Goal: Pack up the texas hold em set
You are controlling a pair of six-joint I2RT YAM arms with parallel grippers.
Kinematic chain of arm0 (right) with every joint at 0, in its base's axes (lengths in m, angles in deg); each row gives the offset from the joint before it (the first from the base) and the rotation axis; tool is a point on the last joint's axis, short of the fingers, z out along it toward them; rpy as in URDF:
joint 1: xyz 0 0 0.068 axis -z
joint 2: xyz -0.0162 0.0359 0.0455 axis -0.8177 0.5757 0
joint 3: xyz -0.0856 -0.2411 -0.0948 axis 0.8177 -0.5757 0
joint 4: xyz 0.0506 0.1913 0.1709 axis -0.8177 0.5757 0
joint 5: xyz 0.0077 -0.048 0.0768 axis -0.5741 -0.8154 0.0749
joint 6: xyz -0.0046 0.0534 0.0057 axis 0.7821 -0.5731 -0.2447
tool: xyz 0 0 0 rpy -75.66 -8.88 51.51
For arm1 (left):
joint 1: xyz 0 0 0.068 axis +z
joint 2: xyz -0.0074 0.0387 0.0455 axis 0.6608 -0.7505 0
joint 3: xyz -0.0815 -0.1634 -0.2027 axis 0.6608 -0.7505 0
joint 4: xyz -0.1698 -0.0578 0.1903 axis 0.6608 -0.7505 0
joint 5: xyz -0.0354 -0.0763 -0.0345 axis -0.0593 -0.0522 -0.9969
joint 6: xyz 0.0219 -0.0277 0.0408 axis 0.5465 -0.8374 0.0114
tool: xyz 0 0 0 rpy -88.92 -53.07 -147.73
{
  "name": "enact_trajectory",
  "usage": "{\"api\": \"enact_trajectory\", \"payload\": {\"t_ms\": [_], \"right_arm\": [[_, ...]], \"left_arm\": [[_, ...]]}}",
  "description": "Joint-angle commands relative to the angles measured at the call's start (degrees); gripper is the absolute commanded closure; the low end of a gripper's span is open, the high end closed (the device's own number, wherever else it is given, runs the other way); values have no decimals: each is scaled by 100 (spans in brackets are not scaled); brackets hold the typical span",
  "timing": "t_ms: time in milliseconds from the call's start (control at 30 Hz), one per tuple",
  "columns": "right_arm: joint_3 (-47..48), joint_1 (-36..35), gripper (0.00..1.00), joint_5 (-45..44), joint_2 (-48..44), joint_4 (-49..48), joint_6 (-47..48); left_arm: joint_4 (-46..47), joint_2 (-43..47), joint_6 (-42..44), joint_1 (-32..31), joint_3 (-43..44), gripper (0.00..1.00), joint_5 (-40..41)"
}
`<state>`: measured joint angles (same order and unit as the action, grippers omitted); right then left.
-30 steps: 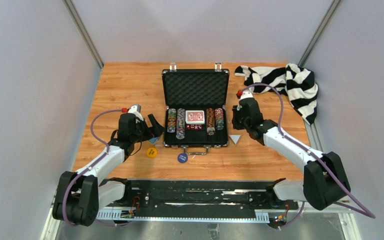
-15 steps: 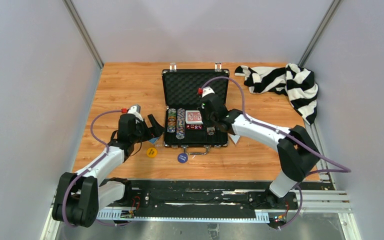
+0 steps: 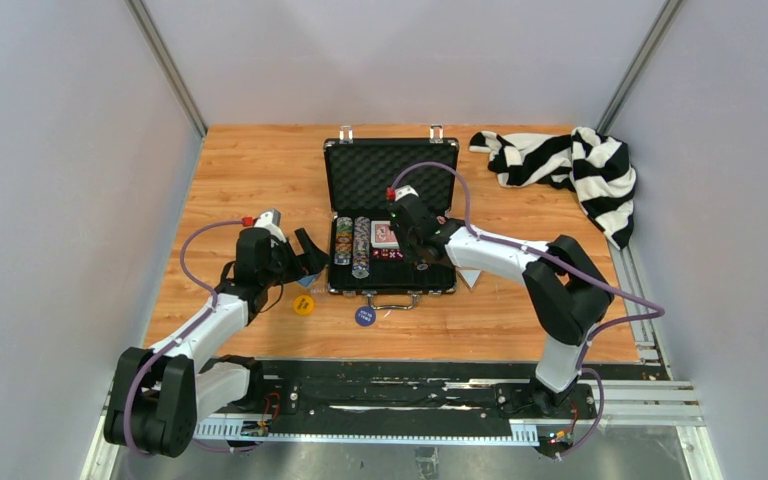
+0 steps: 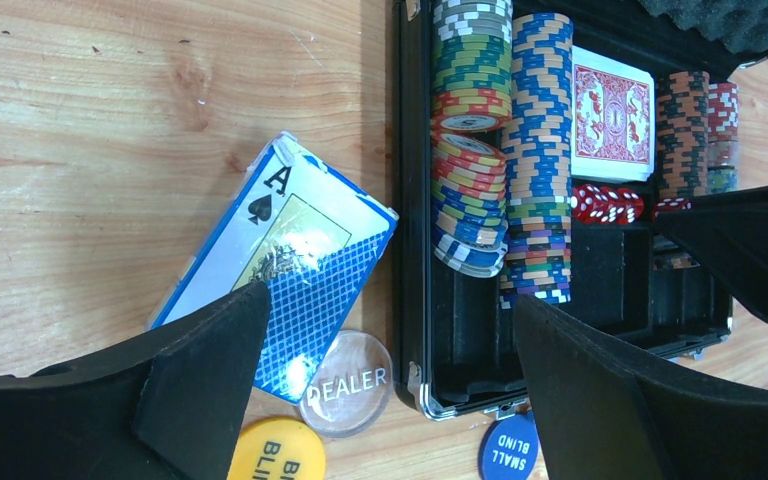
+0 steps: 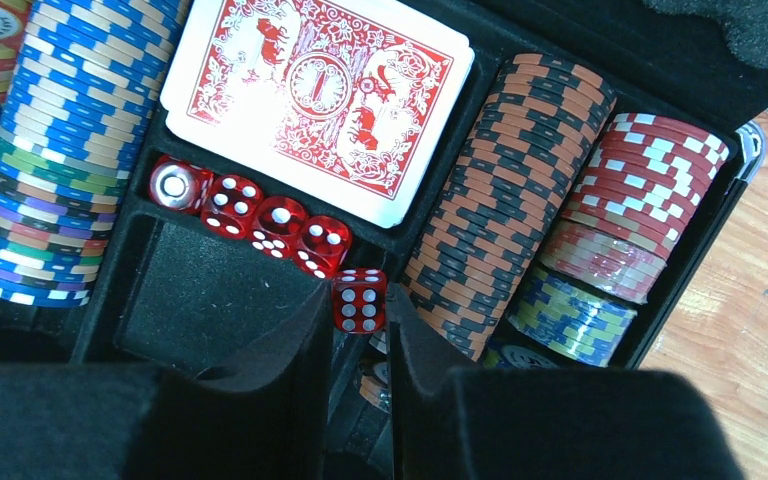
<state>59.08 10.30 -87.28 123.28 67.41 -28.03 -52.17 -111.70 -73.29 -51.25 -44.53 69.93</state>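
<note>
- Top view: the black rectangular briefcase with foam lining (image 3: 390, 170) lies open in the middle of the wooden worktop (image 3: 250, 170). My left end effector (image 3: 305, 255) hangs just left of it and my right end effector (image 3: 415, 245) reaches into its tray. A black-and-white striped cloth (image 3: 570, 160) sits at the far right
- Left wrist view: my left end effector (image 4: 390, 305) is released, jaws spread wide over a blue boxed card deck (image 4: 290, 250) on the wood beside the case. A clear round DEALER button (image 4: 345, 385), a yellow round button (image 4: 275, 455) and a blue round SMALL BLIND button (image 4: 510, 450) lie near. Multicoloured poker chips (image 4: 535, 150) fill the tray's slots
- Right wrist view: my right end effector (image 5: 358, 300) is clenched on a single red die (image 5: 360, 302), just beside a row of four red dice (image 5: 250, 215) below the red-backed card deck (image 5: 320, 100)
</note>
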Motion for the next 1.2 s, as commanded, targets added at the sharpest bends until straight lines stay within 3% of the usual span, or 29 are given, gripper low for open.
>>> {"api": "enact_trajectory", "payload": {"t_ms": [0, 333, 633, 800, 1000, 1167], "right_arm": [[182, -75, 83, -177, 121, 101, -73], [302, -75, 76, -254, 361, 109, -27], [239, -79, 59, -191, 175, -27, 52], [176, -92, 58, -120, -54, -105, 120], [-224, -178, 59, -289, -689, -415, 124], [-1050, -151, 57, -986, -1771, -501, 93]], "left_arm": [[157, 63, -11, -30, -47, 4, -53], [154, 59, 7, -31, -58, 4, -67], [159, 25, 24, -31, -47, 4, -95], [165, -5, 24, -31, -41, 4, -110], [158, -7, 24, -30, -40, 4, -93], [154, 117, 28, -68, -61, 5, 44]]}}
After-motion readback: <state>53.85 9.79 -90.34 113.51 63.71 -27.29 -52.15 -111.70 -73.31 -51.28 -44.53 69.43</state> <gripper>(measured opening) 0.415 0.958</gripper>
